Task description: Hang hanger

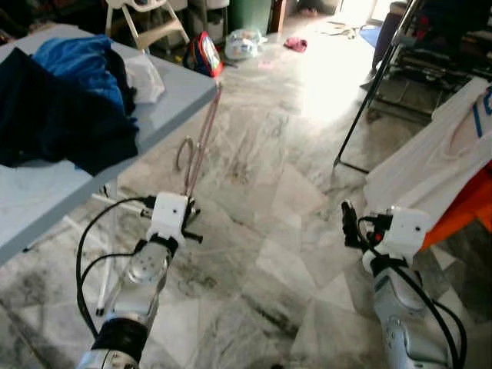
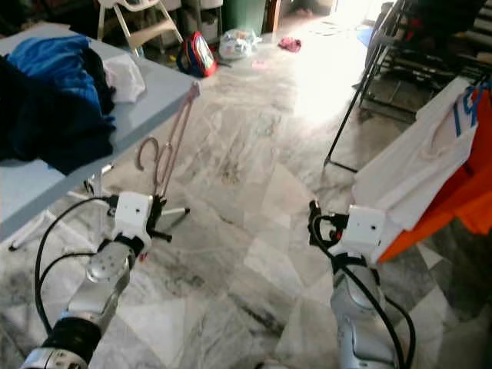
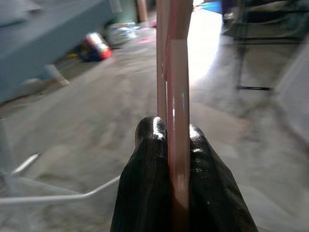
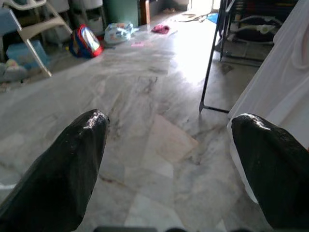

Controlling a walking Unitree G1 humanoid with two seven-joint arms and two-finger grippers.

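A: Head view first. The left gripper [image 1: 187,217] sits low at about seven o'clock, over marble floor [image 1: 261,192], clamped on a pink hanger [image 1: 201,142] that rises toward twelve, its hook [image 1: 184,154] curling at its nine o'clock side.

B: And the hanger's top end reaches level with the corner of the grey table [image 1: 165,108], up at ten o'clock, where dark and blue clothes [image 1: 61,100] are piled.

A: Right gripper [image 1: 350,223] at five o'clock, fingers pointing up, nothing in it. Just past it at three o'clock, a white garment [image 1: 430,161] over something orange [image 1: 461,211], hanging from a dark rack [image 1: 384,69].

B: Far back near twelve, a red-and-blue bag [image 1: 204,54] on the floor.

A: Left wrist camera now: both black fingers [image 3: 149,164] pressed tight on the hanger's pink bars [image 3: 176,96], which run straight away toward twelve. Blurry table edge at ten.

B: Right wrist camera: the two fingers [image 4: 72,164] stand wide apart, bare floor between them. White garment [image 4: 285,92] at three o'clock, the rack's leg [image 4: 210,63] at one, the bag [image 4: 86,41] out at eleven.
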